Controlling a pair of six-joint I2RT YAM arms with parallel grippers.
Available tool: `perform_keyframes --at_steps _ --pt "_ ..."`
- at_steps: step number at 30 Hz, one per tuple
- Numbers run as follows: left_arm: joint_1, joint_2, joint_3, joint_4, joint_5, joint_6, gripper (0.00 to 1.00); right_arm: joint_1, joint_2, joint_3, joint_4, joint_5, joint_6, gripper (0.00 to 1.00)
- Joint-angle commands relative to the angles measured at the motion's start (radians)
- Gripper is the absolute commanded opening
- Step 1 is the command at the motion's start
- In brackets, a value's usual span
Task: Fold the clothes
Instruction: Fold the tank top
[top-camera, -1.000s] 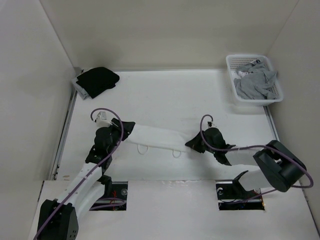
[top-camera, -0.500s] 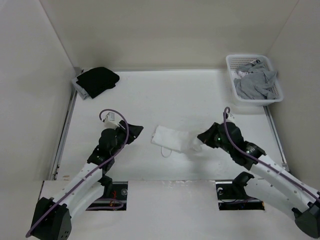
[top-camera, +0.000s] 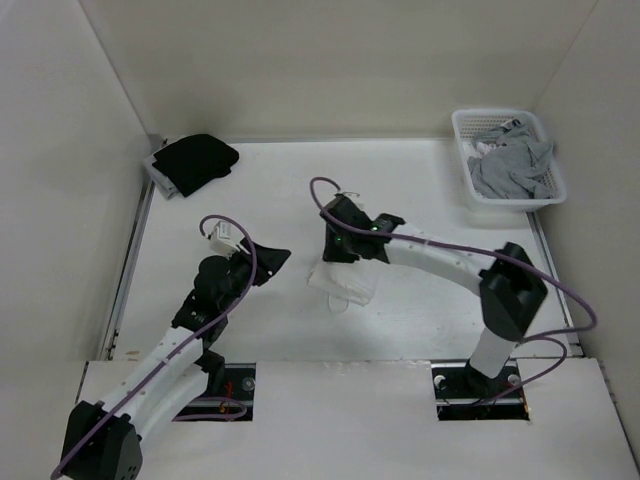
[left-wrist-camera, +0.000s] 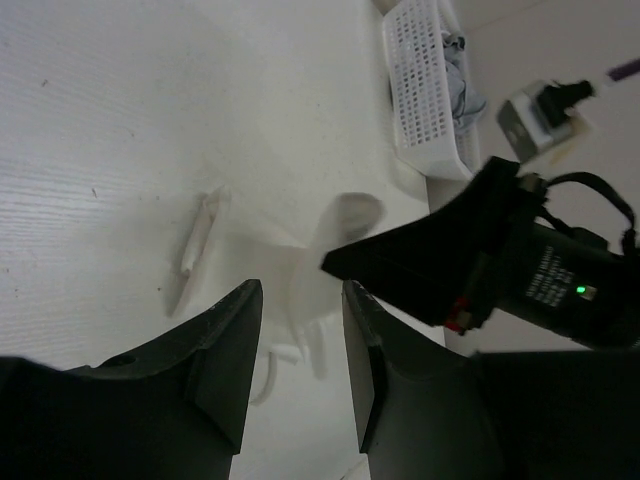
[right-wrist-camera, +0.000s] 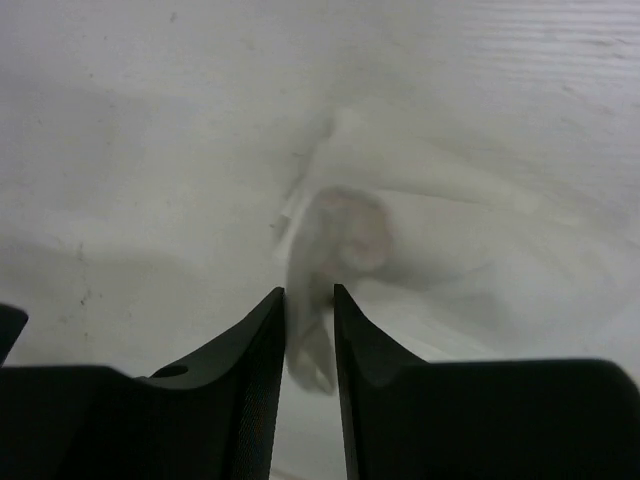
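The clothes (top-camera: 342, 282), a white tank top, lie bunched in a short folded heap at the table's middle, with a strap loop at the near edge. My right gripper (top-camera: 338, 246) hovers over the heap's far left corner. In the right wrist view the right gripper (right-wrist-camera: 308, 292) is open, and a blurred hanging bit of the white fabric (right-wrist-camera: 345, 225) sits loose between the jaws. My left gripper (top-camera: 272, 258) stands open just left of the clothes (left-wrist-camera: 292, 258), nothing between its fingers (left-wrist-camera: 235, 330), and the right gripper (left-wrist-camera: 420, 262) shows ahead of it.
A white basket (top-camera: 462, 125) at the back right holds a grey garment (top-camera: 510, 165). A black garment (top-camera: 195, 160) lies on a folded pile at the back left corner. The right arm (top-camera: 450, 262) stretches across the table's middle. Walls close in three sides.
The right gripper swept from right to left with the top's right end, doubling the long strip into a short heap, and its jaws have parted. The left arm barely shifted.
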Motion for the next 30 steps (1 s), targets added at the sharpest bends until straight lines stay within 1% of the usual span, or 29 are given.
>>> perform_keyframes --at_steps 1,3,4,7,9,10,11,14,15,17,18,21,23,27,30 --pt "0.033 -0.041 0.0 0.038 0.053 -0.005 0.37 0.058 0.115 0.172 -0.05 0.026 -0.036 0.37" --pt "0.053 -0.045 0.0 0.037 0.071 -0.002 0.37 0.081 0.134 0.213 -0.049 0.041 -0.036 0.5" --pt "0.061 -0.045 0.0 0.037 0.077 -0.002 0.37 0.09 0.127 0.216 -0.047 0.051 -0.037 0.54" --pt "0.051 -0.023 0.005 0.044 0.07 -0.002 0.37 0.102 0.041 0.146 -0.011 0.083 -0.03 0.55" --pt "0.039 0.002 0.008 0.06 0.057 0.001 0.37 0.102 -0.04 0.041 0.049 0.104 -0.02 0.51" --pt "0.027 0.022 0.009 0.078 0.051 0.001 0.37 0.102 -0.08 -0.03 0.098 0.1 -0.017 0.44" --pt "0.016 0.043 0.009 0.096 0.045 0.003 0.37 0.098 -0.102 -0.078 0.133 0.095 -0.016 0.38" --pt "-0.024 0.114 0.021 0.141 0.028 0.009 0.37 0.04 -0.134 -0.208 0.271 0.014 -0.028 0.1" --pt "-0.044 0.138 0.029 0.158 0.017 0.012 0.35 0.009 -0.122 -0.225 0.308 -0.021 -0.036 0.04" --pt "-0.094 0.201 0.051 0.195 -0.012 0.042 0.32 -0.034 -0.092 -0.241 0.383 -0.063 -0.059 0.02" --pt "-0.123 0.241 0.067 0.199 -0.041 0.067 0.27 -0.051 -0.076 -0.244 0.417 -0.08 -0.066 0.02" --pt "-0.211 0.371 0.13 0.193 -0.139 0.153 0.2 -0.083 -0.02 -0.225 0.475 -0.141 -0.086 0.02" --pt "-0.27 0.456 0.176 0.186 -0.203 0.2 0.17 -0.096 0.004 -0.215 0.489 -0.149 -0.094 0.03" --pt "-0.373 0.588 0.253 0.169 -0.323 0.304 0.16 -0.123 0.008 -0.231 0.54 -0.156 -0.099 0.06" --pt "-0.406 0.665 0.281 0.164 -0.404 0.352 0.2 -0.143 0.031 -0.235 0.575 -0.21 -0.106 0.07"
